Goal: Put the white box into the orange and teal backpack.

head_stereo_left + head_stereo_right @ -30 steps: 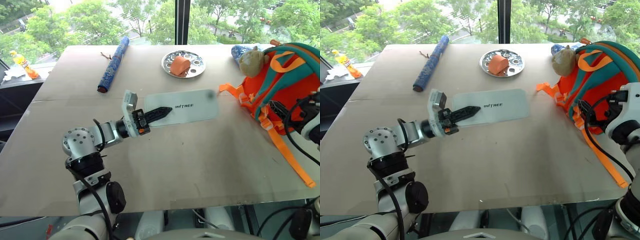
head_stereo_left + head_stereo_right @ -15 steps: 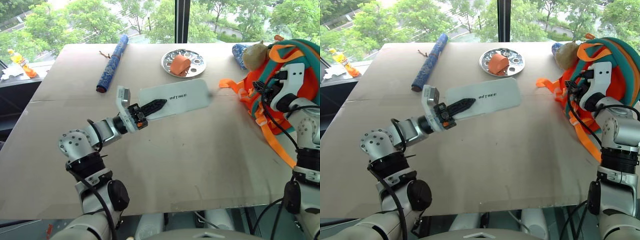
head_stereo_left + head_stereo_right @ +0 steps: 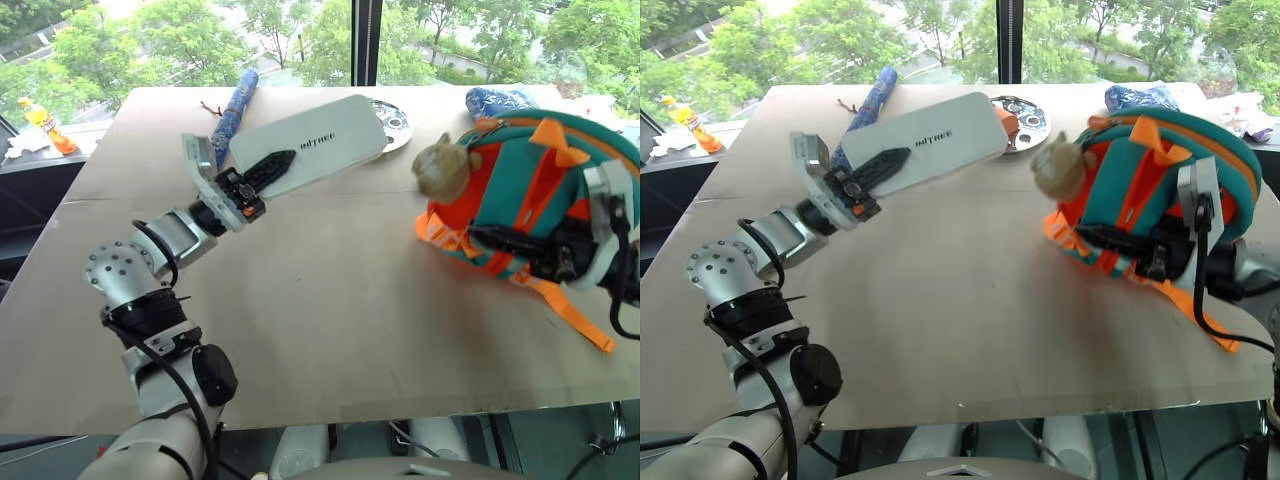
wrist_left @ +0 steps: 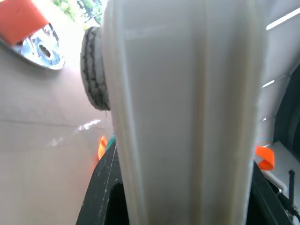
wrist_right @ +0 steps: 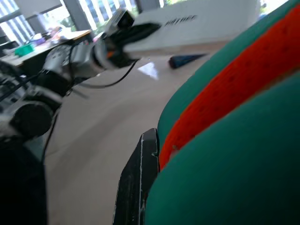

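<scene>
At the far left, off the table [image 3: 330, 330], an orange bottle [image 3: 45, 128] stands on the sill as before. The left gripper [image 3: 262, 172] is clamped on the near end of the box [image 3: 318, 141], one black finger lying across the lid. A second ago the box was already held above the middle of the table; now it is lifted higher, tilted with its far end higher, and has travelled left and farther away, so that its far end overlaps the plate [image 3: 392, 118] in the head views. The blue roll [image 3: 235, 107] lies unmoved at the far left of the table, now partly behind the raised box. The orange block on the plate, plain before, is almost hidden behind the box. In the left wrist view the box [image 4: 185, 112] runs straight out between the fingers, with the plate [image 4: 37, 47] and the block [image 4: 21, 18] off to one side. To the right, the backpack [image 3: 520, 190] has been dragged leftward and nearer from the table's right edge and turned, so the plush toy [image 3: 443, 168] now faces the middle of the table. The right gripper [image 3: 1165, 255], a second ago at the right edge with its jaws apart, now has them closed on the backpack's near side. The blue pouch [image 3: 498, 99] stays at the far right, now uncovered behind the backpack.
</scene>
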